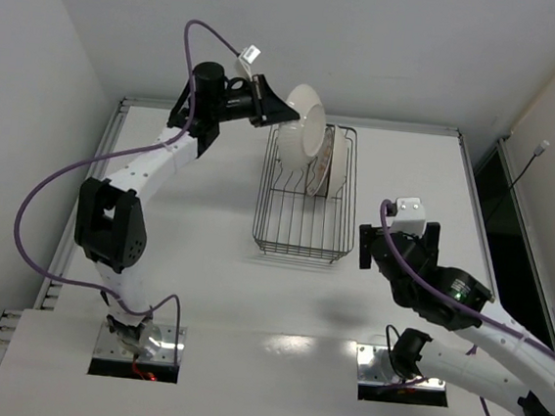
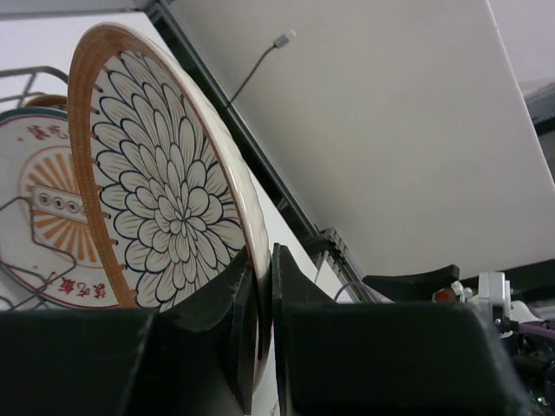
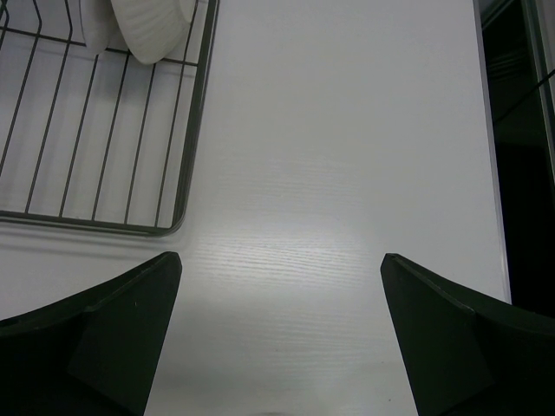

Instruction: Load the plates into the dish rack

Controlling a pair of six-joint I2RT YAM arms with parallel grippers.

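My left gripper is shut on the rim of a plate that has a brown rim and a white petal flower on its face. It holds this plate on edge above the far end of the black wire dish rack. Behind it in the rack stands a plate with an orange sunburst. My right gripper hangs open over bare table, right of the rack's near corner, with nothing between its fingers.
A white plate underside shows inside the rack. Metal rails edge the white table, and walls stand close on the left and at the back. A purple cable loops off the left arm.
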